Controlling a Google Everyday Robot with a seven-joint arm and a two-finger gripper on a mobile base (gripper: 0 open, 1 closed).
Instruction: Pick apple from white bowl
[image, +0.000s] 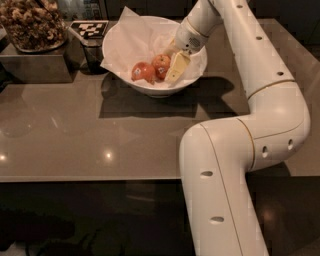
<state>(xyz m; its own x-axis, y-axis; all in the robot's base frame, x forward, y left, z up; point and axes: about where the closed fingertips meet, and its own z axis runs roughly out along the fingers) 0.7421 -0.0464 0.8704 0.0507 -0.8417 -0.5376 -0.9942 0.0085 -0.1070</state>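
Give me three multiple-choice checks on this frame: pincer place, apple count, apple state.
1. Where is the pincer?
A. outside the bowl, to its left
B. inside the white bowl
C. raised high above the bowl
2. How many apples are in the bowl?
A. one
B. two
C. three
3. The right apple is:
A. resting in the bowl
B. lifted above the rim
C. outside the bowl
Key: B, the pincer is down in the bowl beside the right apple. B, there is a left apple and the right one. A, it sits on the paper lining, level with its neighbour.
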